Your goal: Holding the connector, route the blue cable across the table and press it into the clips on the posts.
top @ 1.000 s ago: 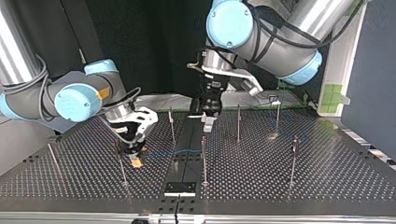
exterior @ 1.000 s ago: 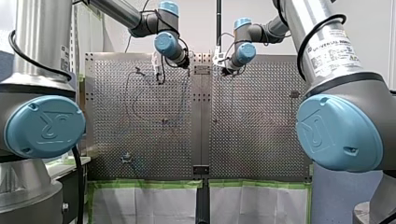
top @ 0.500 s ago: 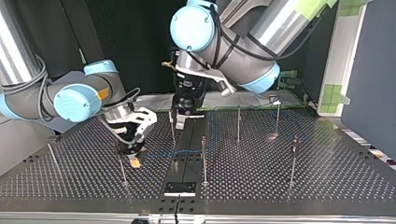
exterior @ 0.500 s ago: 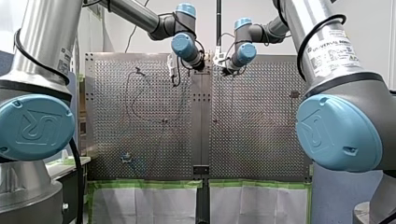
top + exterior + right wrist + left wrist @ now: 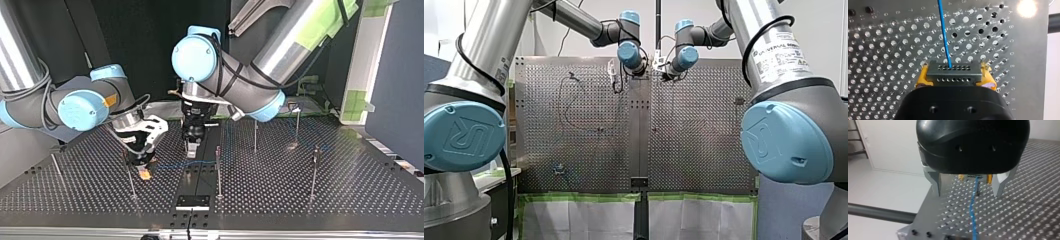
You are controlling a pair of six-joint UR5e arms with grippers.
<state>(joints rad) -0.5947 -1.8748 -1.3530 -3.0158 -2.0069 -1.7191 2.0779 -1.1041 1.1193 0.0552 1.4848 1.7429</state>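
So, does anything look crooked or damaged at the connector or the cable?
Nothing stands out. The connector sits square between my right gripper's yellow pads, and the blue cable leaves it straight, without a kink, running between my left gripper's open fingers.

Glare spot on table [image 5: 1027, 8], right wrist view; top view bkgd dark.

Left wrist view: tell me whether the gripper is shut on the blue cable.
No, the fingers of my left gripper stand wide apart and the blue cable runs between them, touching neither.
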